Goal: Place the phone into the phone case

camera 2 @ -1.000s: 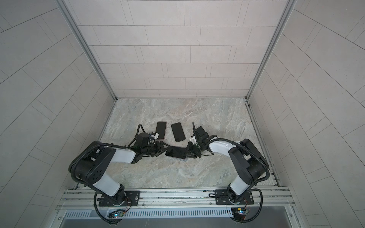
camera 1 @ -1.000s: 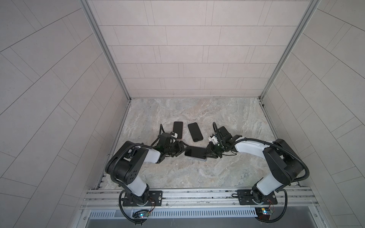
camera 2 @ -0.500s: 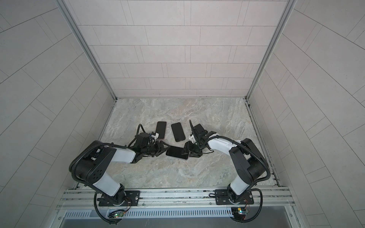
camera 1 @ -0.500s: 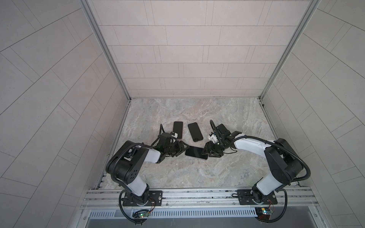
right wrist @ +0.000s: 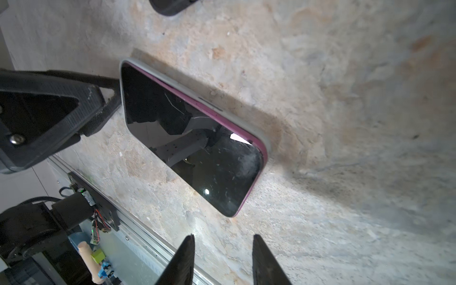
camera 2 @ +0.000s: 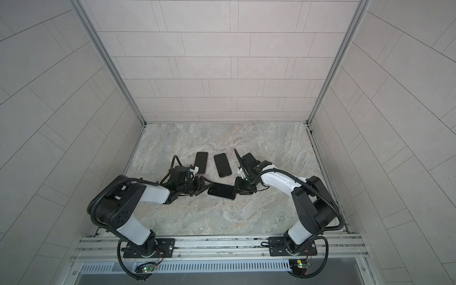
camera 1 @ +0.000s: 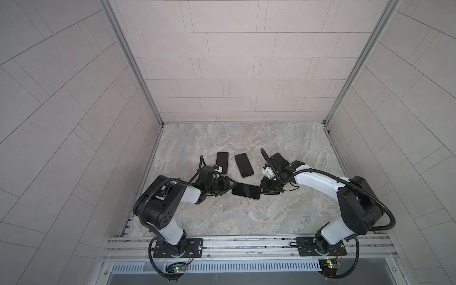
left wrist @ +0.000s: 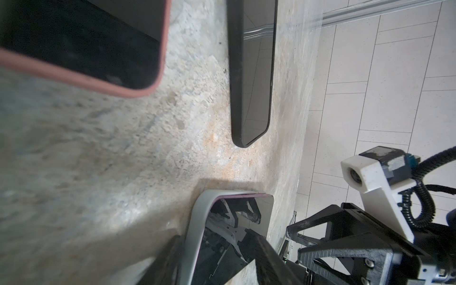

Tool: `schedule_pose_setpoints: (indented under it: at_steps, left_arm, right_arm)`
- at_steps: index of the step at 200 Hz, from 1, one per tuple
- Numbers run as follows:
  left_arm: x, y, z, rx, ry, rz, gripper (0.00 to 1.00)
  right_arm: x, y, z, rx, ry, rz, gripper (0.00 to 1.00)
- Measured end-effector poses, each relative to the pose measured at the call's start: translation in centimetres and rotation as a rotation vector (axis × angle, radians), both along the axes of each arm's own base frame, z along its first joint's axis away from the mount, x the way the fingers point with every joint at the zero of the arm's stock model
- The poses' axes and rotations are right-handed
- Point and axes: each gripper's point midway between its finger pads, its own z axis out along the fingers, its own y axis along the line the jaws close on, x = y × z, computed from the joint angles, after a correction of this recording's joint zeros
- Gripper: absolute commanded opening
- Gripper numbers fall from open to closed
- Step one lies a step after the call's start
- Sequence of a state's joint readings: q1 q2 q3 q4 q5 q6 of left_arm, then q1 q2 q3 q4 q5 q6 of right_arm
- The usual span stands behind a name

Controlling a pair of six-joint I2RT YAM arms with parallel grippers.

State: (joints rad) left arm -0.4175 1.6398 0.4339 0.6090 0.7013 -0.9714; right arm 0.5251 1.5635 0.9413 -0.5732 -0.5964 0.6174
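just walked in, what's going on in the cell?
Both arms are at the purple phone on the table. It lies in the grey case, though one long edge may not be fully seated. The left tool pinches one end; the right tool is open, just short of the other. A pink-cased phone and a black-cased phone lie behind, untouched.

Robotics lab test cell: boxed in by tiled wall panels (camera 1: 222, 61), aluminium corner posts (camera 1: 132, 61), marble-look bench (camera 1: 246, 217), left arm (camera 1: 160, 207) and right arm (camera 1: 355, 209) bolted to slotted rail (camera 1: 246, 244), bare circuit boards (camera 1: 176, 269).
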Motion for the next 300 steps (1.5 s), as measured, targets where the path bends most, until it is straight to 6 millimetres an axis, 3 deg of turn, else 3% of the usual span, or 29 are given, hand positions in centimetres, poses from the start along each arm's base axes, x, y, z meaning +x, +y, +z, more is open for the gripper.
schedule_pose_setpoints:
  at_steps: [78, 104, 119, 154, 231, 300]
  left_arm:
    - [-0.1, -0.2, 0.0, -0.003, -0.001, -0.007, 0.53]
    - [-0.1, -0.1, 0.0, 0.002, 0.001, -0.004, 0.47]
    - [-0.2, 0.0, -0.2, 0.009, 0.005, 0.0, 0.44]
    - [-0.2, 0.1, 0.0, 0.016, 0.004, 0.006, 0.43]
    - [-0.1, 0.2, 0.2, 0.019, 0.0, 0.011, 0.43]
    - [-0.1, 0.2, 0.2, 0.018, -0.001, 0.01, 0.42]
  right_arm:
    - [-1.1, -0.5, -1.5, -0.019, 0.033, -0.011, 0.43]
    - [-1.5, -0.2, -1.7, -0.024, 0.036, -0.008, 0.39]
    - [-1.4, 0.1, -1.7, -0.02, 0.028, -0.009, 0.28]
    - [-1.3, 0.2, -1.7, -0.023, 0.019, -0.012, 0.2]
    - [-0.8, 0.2, -3.2, -0.054, 0.036, -0.023, 0.13]
    - [-0.7, 0.5, -3.3, -0.063, 0.032, -0.031, 0.09]
